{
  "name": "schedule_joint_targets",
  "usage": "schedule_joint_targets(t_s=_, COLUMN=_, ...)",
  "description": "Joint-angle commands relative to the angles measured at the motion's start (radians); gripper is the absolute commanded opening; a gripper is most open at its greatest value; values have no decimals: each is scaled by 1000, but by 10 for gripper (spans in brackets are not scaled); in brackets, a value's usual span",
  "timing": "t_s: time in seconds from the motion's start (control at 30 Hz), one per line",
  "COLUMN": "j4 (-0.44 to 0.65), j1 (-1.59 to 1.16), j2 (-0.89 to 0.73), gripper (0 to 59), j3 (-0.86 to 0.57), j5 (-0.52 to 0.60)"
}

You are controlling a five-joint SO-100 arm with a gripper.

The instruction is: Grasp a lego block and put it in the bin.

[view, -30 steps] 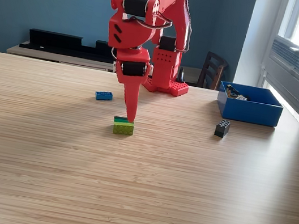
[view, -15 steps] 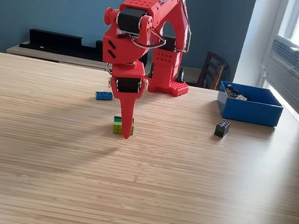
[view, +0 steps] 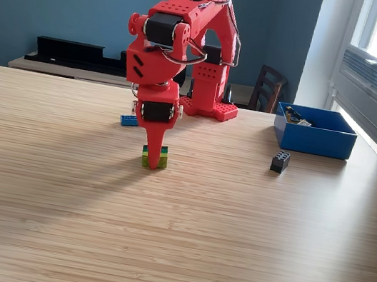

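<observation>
Gripper (view: 151, 161) is hanging point-down right over the green lego block (view: 156, 158), which is sitting just behind the tip; I can't tell if the jaws are gripping it; bin (view: 313, 139) is waiting well off to the exterior view's right

The arm (view: 182, 46) is bright red plastic throughout, built of blocky printed shells. Black servo bodies sit in the joints, 1 at 12 o'clock on the upper link and another low at the wrist. A thin looped cable curves at 3 o'clock of the elbow housing. The gripper (view: 152, 155) tapers to a pointed red finger. The studded red base (view: 209, 107) is flat.
</observation>
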Motion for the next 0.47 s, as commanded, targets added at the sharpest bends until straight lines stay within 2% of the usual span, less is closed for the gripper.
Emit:
schedule_joint_targets(t_s=0.03, j4=9, j1=8, j2=25, gripper=0, j3=-94, j5=87)
schedule_joint_targets(t_s=0.17, j4=46, j1=-8, j2=31, gripper=0, j3=-103, j5=169)
schedule_joint_targets(t_s=0.3, j4=129, j1=-51, j2=32, gripper=0, j3=-135, j5=247)
schedule_joint_targets(t_s=0.47, j4=342, j1=-138, j2=43, gripper=0, j3=-347, j5=371)
